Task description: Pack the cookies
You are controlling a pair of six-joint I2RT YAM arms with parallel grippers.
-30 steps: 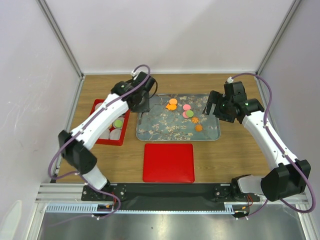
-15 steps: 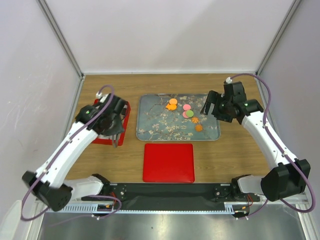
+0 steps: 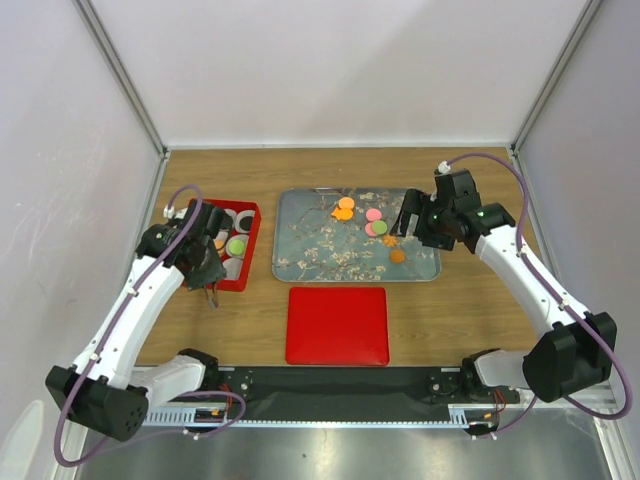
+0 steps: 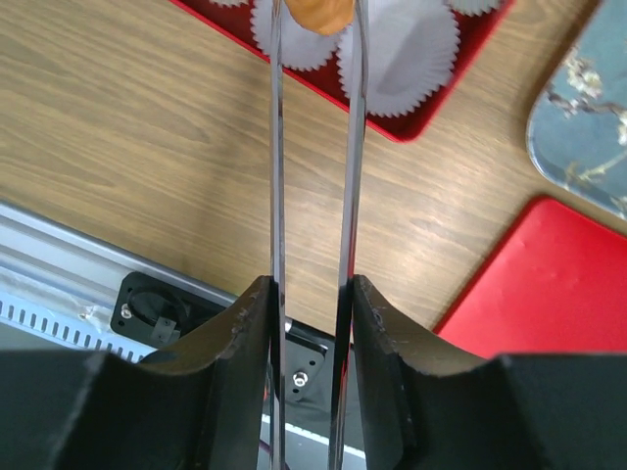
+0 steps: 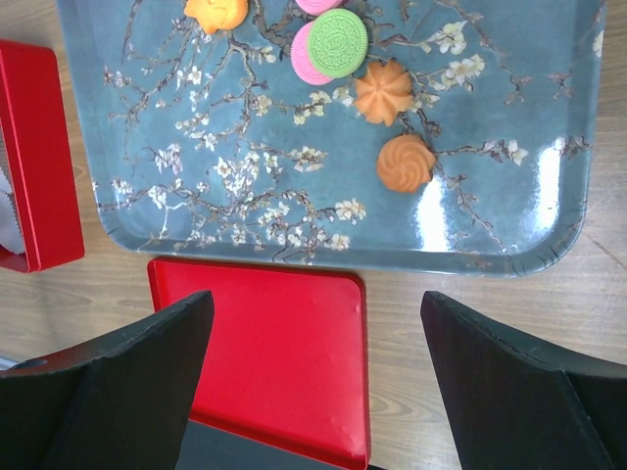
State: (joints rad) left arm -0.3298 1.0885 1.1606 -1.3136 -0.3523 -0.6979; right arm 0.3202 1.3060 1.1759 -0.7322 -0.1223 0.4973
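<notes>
In the last second the left arm has swung away from the left end of the tray. The left hand (image 4: 312,59) now hangs over the red box (image 4: 416,122), which stands at the left of the tabletop (image 4: 147,147). Its two long metal blades stand almost closed and pinch one orange cookie (image 4: 313,12) above a white paper cup (image 4: 402,49). The carry appears finished, and release into the cup is the step in hand. A green cookie (image 3: 236,245) already lies in the box.

On the tray (image 5: 176,196), the other cookies (image 5: 383,91), orange, pink and green, lie where they were. Several transfers remain.

The right hand (image 5: 313,323) has edged left toward the tray's right end. Its jaws stand wide apart and hold nothing, above the tray's near rim and the red lid (image 5: 265,372).
</notes>
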